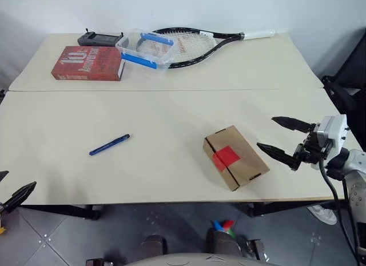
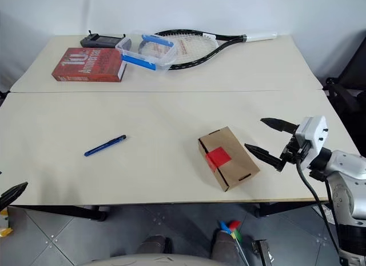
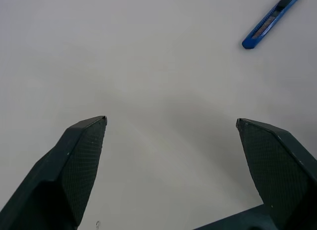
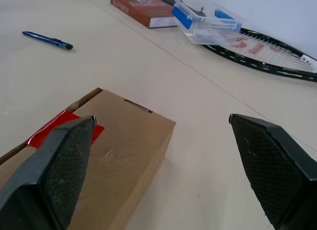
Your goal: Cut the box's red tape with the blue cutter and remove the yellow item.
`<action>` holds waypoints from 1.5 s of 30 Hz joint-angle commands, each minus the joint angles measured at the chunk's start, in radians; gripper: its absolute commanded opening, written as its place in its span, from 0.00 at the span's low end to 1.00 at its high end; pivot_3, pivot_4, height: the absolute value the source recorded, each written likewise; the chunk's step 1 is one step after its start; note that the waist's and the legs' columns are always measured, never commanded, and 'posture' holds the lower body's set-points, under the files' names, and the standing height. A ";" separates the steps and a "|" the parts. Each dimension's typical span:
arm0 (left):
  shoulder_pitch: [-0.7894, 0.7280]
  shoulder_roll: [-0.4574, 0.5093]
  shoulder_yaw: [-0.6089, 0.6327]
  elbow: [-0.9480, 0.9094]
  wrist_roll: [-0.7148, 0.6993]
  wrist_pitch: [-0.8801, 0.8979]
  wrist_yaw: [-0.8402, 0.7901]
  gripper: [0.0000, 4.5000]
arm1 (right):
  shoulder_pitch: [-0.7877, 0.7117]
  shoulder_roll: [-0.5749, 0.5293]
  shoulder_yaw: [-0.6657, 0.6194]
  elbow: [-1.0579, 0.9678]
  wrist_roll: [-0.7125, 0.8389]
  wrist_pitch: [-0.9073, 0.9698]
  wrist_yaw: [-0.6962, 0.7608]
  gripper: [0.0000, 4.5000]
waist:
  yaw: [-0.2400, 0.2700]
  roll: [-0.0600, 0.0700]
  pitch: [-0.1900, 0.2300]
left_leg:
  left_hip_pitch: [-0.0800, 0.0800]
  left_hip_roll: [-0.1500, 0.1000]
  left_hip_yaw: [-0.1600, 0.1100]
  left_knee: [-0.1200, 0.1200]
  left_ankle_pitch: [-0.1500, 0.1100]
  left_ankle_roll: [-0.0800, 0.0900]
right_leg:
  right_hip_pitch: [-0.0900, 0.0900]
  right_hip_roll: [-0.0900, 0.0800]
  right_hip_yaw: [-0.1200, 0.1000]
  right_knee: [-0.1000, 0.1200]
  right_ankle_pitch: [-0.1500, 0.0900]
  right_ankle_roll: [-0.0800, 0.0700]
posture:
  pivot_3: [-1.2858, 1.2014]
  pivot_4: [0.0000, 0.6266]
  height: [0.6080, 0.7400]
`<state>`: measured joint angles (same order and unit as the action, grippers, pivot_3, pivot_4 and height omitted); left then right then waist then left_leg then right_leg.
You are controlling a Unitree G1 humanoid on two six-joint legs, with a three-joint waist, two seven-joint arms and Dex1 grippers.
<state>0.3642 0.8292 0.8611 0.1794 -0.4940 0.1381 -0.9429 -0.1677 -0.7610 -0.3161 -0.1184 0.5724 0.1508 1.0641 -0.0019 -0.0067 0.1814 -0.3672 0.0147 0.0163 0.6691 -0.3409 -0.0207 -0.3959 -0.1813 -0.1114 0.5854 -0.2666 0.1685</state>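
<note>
The brown cardboard box (image 1: pixel 235 157) lies shut near the table's front edge, right of centre, with the red tape (image 1: pixel 226 158) across its flap seam. Well to its left the blue cutter (image 1: pixel 109 145) lies alone on the tabletop. My right gripper (image 1: pixel 266 132) hovers open just right of the box, its fingers pointing at it; the right wrist view has the box (image 4: pixel 124 141) close below the fingers (image 4: pixel 64 156). My left gripper (image 1: pixel 20 178) is open at the table's front left corner, short of the cutter (image 3: pixel 271 20). The yellow item is partly in view at the lower left, below the table.
At the back left stand a red book (image 1: pixel 88 63), a clear tub with blue handles (image 1: pixel 146 48), a black device (image 1: pixel 100 38) and a tennis racket (image 1: pixel 194 46). A seam (image 1: pixel 171 90) divides the two tabletops. A dark chair (image 1: pixel 349 77) is at the right.
</note>
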 commanded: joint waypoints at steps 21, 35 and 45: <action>-0.406 -0.001 -0.632 -0.534 -0.061 0.312 -0.020 0.23 | 0.271 -0.113 -0.106 0.023 -0.117 -0.065 0.079 0.17 | 0.018 0.002 -0.001 | 0.000 0.001 0.000 0.009 -0.003 0.000 | 0.002 0.001 0.001 0.004 0.000 0.000 | 0.52 0.24 1.00; -0.782 -0.347 -1.163 -0.315 0.240 0.296 0.087 0.01 | 0.227 0.002 0.143 -0.146 -0.245 0.086 -0.128 0.00 | 0.025 0.003 -0.002 | 0.000 0.000 0.002 0.015 -0.003 0.001 | 0.003 0.002 0.004 0.004 0.001 0.001 | 0.52 0.24 1.00; -0.767 -0.368 -1.120 -0.353 0.251 0.329 0.114 0.01 | 0.001 0.124 0.320 -0.039 -0.355 0.083 -0.239 0.00 | 0.024 0.003 -0.002 | -0.001 0.000 0.002 0.015 -0.003 0.001 | 0.002 0.002 0.003 0.004 0.001 0.001 | 0.52 0.24 1.00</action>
<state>-0.4199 0.4282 -0.2995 -0.0986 -0.2160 0.4515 -0.8057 -0.1460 -0.6445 0.0083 -0.1745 0.2440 0.2440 0.8573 0.0220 -0.0041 0.1796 -0.3678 0.0151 0.0182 0.6842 -0.3438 -0.0200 -0.3939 -0.1798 -0.1079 0.5896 -0.2656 0.1697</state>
